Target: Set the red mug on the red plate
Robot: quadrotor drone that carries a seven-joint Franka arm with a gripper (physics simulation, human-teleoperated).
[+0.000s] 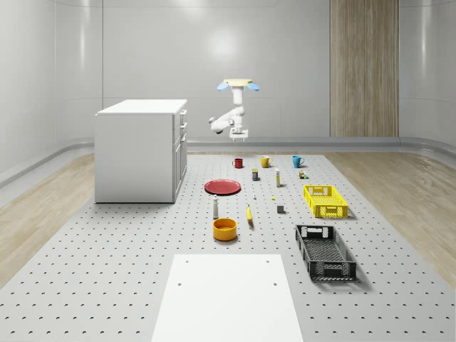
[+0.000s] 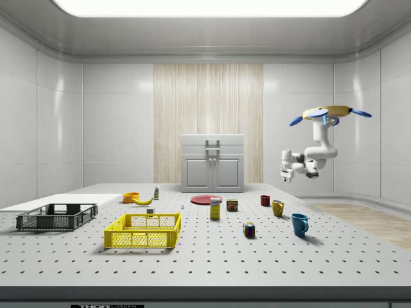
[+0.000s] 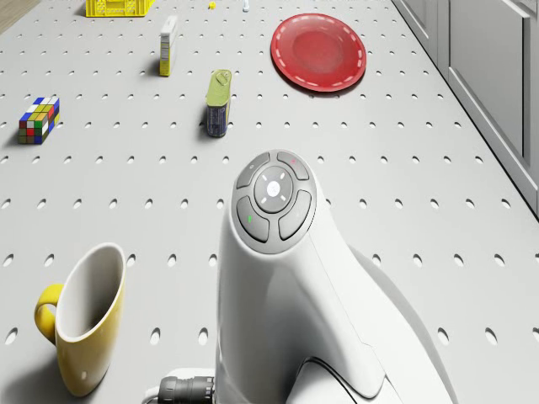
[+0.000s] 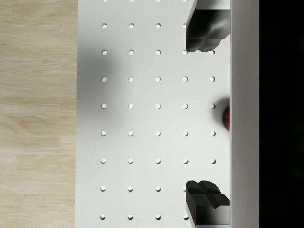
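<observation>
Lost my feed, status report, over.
Drone hovering past the mug row, gripper open, empty, in the air. Red mug upright on the table, untouched. Red plate bare, nothing in the way.

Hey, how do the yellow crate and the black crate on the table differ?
The yellow crate is bright yellow; the black crate is dark. In the whole-scene view the yellow one sits farther back, nearer the mugs, and the black one lies closer to the camera, beside the white board. The black crate looks longer and narrower. Both are open-topped lattice crates with nothing visible inside.
</observation>
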